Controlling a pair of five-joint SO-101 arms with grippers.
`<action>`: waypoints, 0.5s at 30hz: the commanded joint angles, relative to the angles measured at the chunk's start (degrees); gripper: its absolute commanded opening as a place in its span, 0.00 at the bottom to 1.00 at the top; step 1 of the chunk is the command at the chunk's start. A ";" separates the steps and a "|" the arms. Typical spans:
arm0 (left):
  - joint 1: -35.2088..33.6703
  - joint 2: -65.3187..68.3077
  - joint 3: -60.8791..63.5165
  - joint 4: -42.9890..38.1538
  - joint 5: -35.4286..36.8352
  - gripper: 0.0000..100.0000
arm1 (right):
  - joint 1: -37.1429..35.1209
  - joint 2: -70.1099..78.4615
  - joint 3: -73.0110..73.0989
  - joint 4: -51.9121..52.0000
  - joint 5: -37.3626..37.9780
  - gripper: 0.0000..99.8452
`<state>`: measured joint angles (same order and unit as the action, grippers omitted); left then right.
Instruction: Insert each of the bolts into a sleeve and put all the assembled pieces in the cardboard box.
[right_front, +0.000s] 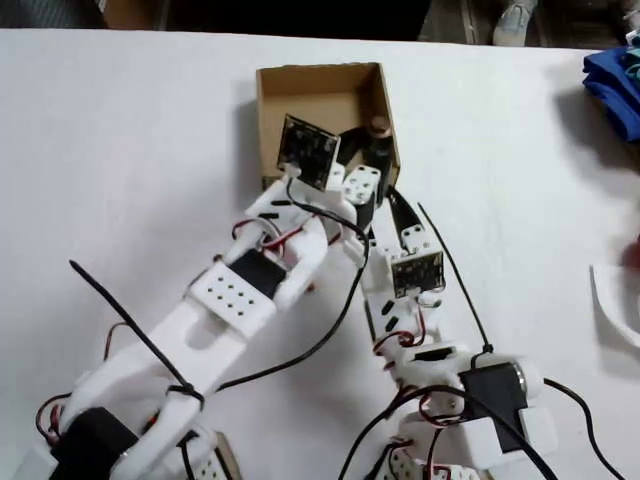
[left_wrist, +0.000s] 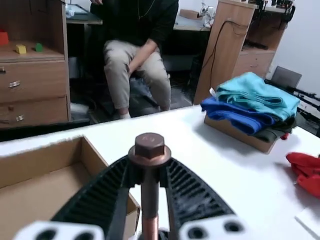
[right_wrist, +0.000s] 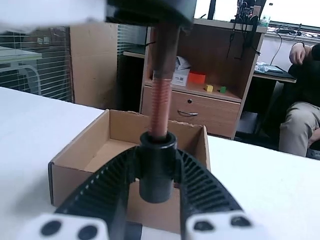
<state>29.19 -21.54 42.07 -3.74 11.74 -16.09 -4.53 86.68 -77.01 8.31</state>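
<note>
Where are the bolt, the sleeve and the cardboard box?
bolt (left_wrist: 149, 145), left wrist view, on its hex head.
sleeve (right_wrist: 157, 167), right wrist view, on its black side.
cardboard box (right_front: 305, 110), high view, on its bare floor.

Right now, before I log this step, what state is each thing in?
Bolt, upright, threaded end partly in the sleeve.
Sleeve, upright, taking the bolt from above.
Box, open; no assembled piece seen inside.
Left fingers, shut on the bolt.
Right fingers, shut on the sleeve.
</note>
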 joint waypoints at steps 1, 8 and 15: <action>0.53 -0.53 -0.57 1.14 -0.53 0.02 | 0.48 -0.40 -2.02 -1.54 0.62 0.02; 0.53 -0.18 -0.31 2.02 -0.53 0.02 | 0.48 -0.40 -2.20 -1.63 0.62 0.02; 1.05 -0.18 -0.66 7.03 -4.04 0.02 | 0.48 -0.40 -2.20 -1.63 0.62 0.02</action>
<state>29.27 -21.54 41.98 1.19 11.21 -16.18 -4.44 86.68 -76.92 8.40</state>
